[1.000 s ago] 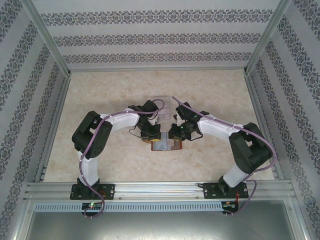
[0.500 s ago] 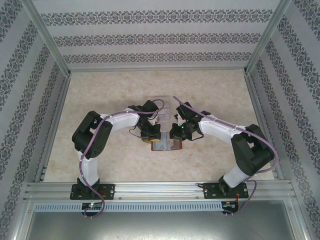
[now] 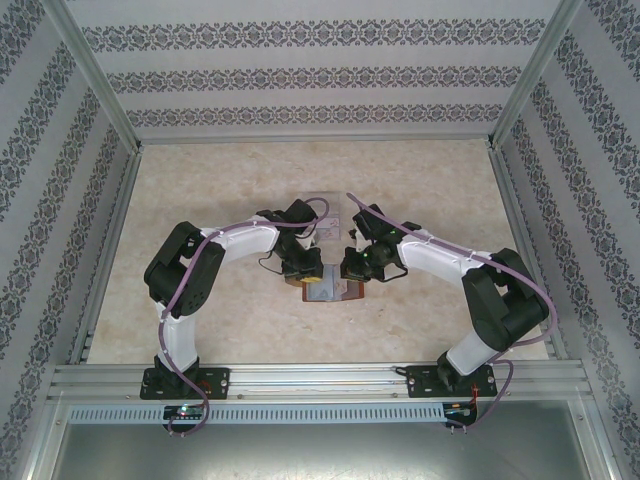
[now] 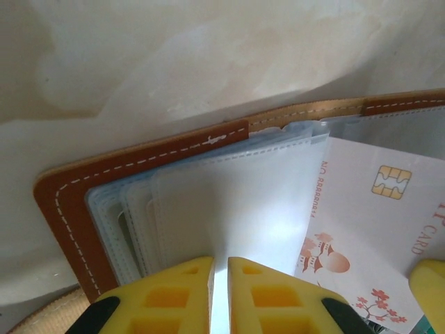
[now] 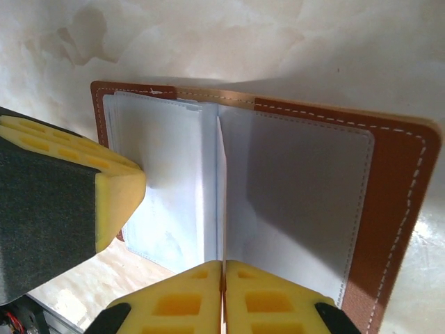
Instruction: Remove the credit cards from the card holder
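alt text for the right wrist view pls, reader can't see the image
The right gripper is pinched shut on a thin card standing edge-on at the spine of the open brown card holder. The left gripper's yellow finger overlaps the clear sleeves at the frame's left, on a marbled table.

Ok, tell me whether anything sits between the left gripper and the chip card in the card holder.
Clear plastic does. The left gripper is closed on one sleeve page of the card holder, and the chip card stands beside that page, out of its sleeve and in the right gripper's fingers. Nothing else visible stands in the way.
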### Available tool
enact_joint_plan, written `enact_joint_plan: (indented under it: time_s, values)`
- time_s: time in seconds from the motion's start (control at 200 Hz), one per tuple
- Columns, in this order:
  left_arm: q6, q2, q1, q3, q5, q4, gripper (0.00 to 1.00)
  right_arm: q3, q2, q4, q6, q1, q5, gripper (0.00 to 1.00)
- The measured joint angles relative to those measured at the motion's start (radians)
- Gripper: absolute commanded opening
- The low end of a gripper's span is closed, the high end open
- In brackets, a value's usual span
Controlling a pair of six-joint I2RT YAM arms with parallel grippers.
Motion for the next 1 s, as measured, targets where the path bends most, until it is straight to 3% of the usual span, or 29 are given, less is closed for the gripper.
enact_joint_plan:
  time_s: [0.545, 0.999]
  values:
    - [-0.001, -0.093, 0.004, 0.003, -0.091, -0.025, 0.18, 0.042, -0.042, -0.067, -0.068, -0.001, 0.026, 0.07]
    - [-0.009, -0.143, 0.069, -0.116, -0.118, 0.009, 0.18, 0.176, -0.034, -0.194, -0.518, 0.000, 0.006, 0.08]
